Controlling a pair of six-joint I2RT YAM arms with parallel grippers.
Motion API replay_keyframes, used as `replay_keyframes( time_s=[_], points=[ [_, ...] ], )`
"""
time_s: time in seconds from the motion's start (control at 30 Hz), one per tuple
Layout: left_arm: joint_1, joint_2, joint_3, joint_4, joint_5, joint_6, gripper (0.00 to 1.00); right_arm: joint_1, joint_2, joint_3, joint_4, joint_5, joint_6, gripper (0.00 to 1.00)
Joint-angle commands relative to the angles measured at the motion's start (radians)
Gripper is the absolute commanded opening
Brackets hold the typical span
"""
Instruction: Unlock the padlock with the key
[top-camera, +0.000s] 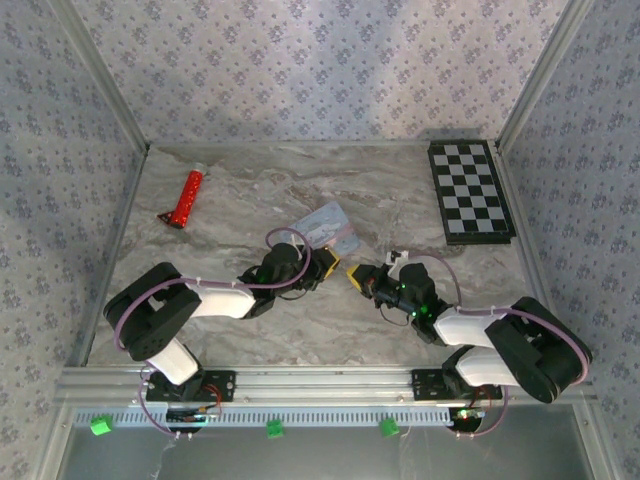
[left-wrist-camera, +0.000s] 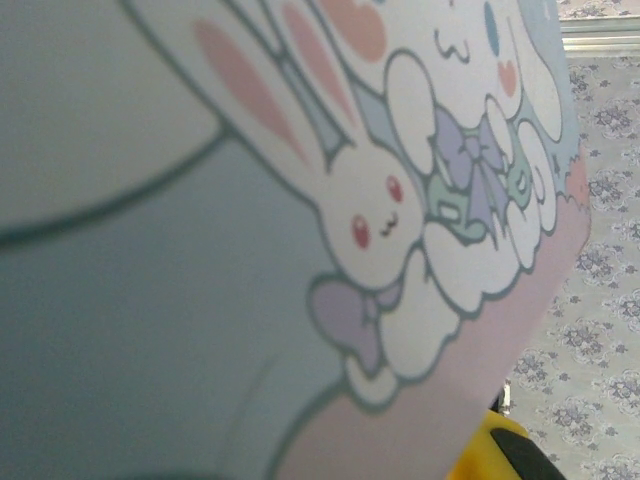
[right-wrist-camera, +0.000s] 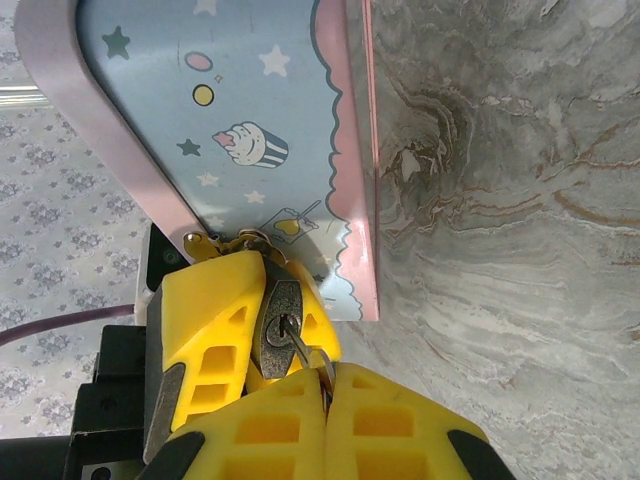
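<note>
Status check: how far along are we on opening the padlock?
Done: the left gripper clamps the padlock at the edge of the tin, and the key sits in its keyhole. In hand: the right gripper is shut on the key. Left: turning the key and pulling the lock open; nothing shows that it has opened yet.

We get soft, even light from above on the marble desk (top-camera: 250, 190), with dim shadows beneath the arms (top-camera: 215, 300). Our left wrist view is blurred, the cartoon tin (left-wrist-camera: 150, 300) too near; the padlock (right-wrist-camera: 280, 325) shows crisp in the right one.
</note>
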Motion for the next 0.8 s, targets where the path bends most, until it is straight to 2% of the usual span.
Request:
replay_keyframes(
  time_s=[0.0, 0.23, 0.77],
  points=[
    [-0.027, -0.036, 0.001, 0.081, 0.052, -0.022, 0.0, -0.009, -0.033, 0.001, 0.015, 0.023, -0.005, 0.0],
    [-0.027, -0.038, 0.002, 0.076, 0.052, -0.022, 0.0, -0.016, -0.07, 0.004, -0.033, 0.029, -0.019, 0.0],
    [-0.065, -0.026, 0.056, 0.125, 0.065, -0.048, 0.0, 0.002, -0.04, 0.036, -0.013, 0.021, -0.016, 0.0]
  ],
)
